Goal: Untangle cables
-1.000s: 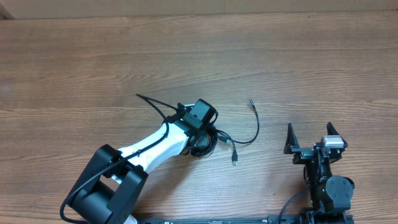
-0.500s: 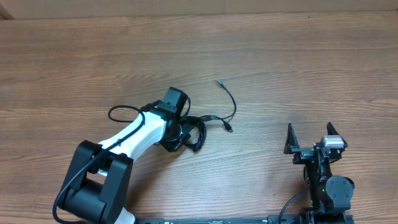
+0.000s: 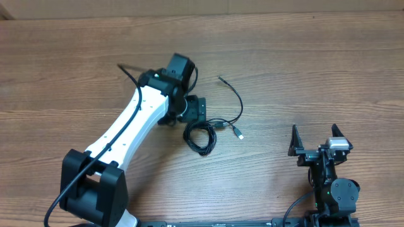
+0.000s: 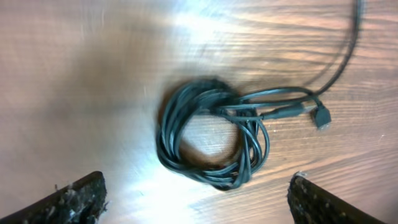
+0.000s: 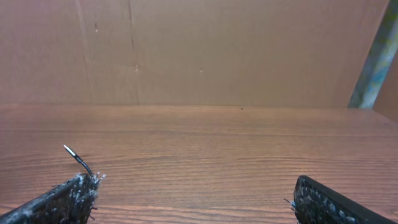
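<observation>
Left tool (image 4: 196, 198) opened, shifted away | cables (image 4: 211, 134) coiled on table (image 3: 303, 63)

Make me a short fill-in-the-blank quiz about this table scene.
1. The black cables lie bunched in a ____ on the table.
2. The table is made of ____.
3. The left pincer, above the cables, is ____ and grips nothing.
4. The right pincer, well apart from the cables, holds ____.
Missing words: coil; wood; open; nothing.
</observation>
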Robot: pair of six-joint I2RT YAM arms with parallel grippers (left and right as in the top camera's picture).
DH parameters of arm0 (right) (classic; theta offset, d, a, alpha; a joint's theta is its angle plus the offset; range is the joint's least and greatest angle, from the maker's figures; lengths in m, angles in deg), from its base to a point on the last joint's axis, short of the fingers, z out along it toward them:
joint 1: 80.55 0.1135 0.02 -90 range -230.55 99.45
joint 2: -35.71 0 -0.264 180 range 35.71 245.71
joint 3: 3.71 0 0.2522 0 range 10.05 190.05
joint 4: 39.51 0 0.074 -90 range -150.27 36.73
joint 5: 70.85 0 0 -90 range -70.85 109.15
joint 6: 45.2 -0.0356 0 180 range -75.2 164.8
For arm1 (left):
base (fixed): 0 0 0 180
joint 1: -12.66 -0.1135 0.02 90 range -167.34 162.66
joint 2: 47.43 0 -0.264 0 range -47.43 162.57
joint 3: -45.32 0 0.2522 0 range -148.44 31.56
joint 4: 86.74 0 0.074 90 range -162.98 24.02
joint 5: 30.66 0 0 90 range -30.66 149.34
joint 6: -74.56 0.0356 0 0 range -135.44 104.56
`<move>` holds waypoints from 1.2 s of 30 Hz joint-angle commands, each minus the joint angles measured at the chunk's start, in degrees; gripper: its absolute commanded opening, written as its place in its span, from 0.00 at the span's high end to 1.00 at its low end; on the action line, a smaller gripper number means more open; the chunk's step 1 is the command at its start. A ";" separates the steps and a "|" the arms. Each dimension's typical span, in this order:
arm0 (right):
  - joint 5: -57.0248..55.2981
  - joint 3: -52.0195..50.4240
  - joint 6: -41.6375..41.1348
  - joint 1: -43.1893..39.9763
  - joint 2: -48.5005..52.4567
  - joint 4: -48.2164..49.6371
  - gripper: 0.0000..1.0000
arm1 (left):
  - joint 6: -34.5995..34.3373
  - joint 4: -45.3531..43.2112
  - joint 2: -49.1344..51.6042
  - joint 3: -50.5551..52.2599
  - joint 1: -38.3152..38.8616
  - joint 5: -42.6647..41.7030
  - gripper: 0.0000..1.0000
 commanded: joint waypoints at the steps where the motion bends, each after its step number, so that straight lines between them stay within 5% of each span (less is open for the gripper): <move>1: -0.11 -0.61 0.28 0.04 -0.48 0.13 0.00 | 26.67 -0.02 0.02 -1.55 -0.44 2.95 0.09; 6: -0.11 -0.61 0.28 0.04 -0.48 0.13 0.00 | 29.99 -2.08 0.02 0.28 -0.44 2.91 0.18; 17: -0.11 -0.61 0.28 0.04 -0.48 0.13 0.00 | 41.88 -20.48 0.02 15.91 -0.33 -2.73 0.14; 27: -0.11 -0.61 0.28 0.04 -0.48 0.13 0.00 | 41.90 -30.27 0.02 25.92 -0.31 -8.76 0.28; 29: -0.11 -0.61 0.28 0.04 -0.48 0.13 0.00 | 40.68 -33.75 0.02 28.65 -0.28 -8.74 0.48; 36: -0.11 -0.61 0.28 0.04 -0.48 0.13 0.00 | 34.53 -37.81 0.02 31.89 -0.28 -8.74 0.90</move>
